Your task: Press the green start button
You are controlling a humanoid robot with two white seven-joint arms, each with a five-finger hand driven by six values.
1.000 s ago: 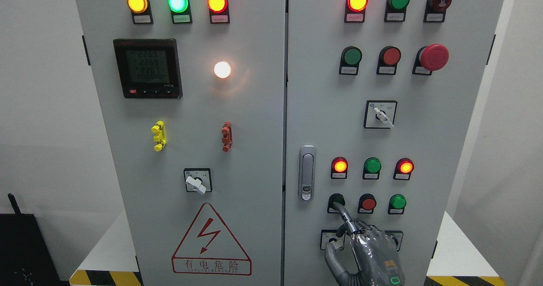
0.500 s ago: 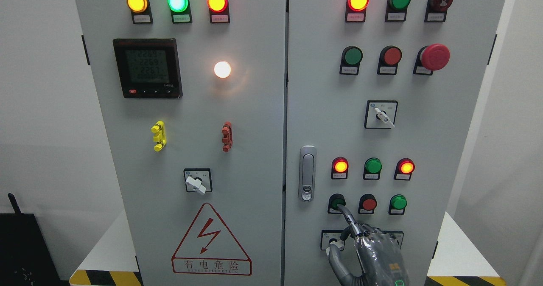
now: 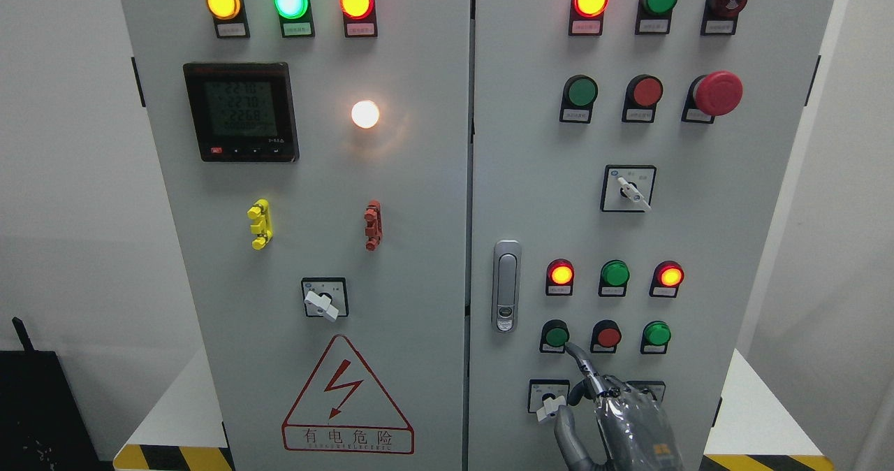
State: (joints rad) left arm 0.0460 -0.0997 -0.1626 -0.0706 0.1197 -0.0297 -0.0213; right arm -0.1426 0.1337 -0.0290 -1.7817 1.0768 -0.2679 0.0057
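Our right hand [image 3: 618, 415] has its index fingertip [image 3: 569, 349] extended just below-right of the green start button [image 3: 556, 335], other fingers curled and holding nothing, so we'd press square on centre, clear of the red button [image 3: 607, 336].

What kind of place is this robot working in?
Probably an industrial or electrical training room. A grey control cabinet carries indicator lamps, a digital meter, a red emergency stop and a high-voltage warning triangle. The right hand points at a green button.
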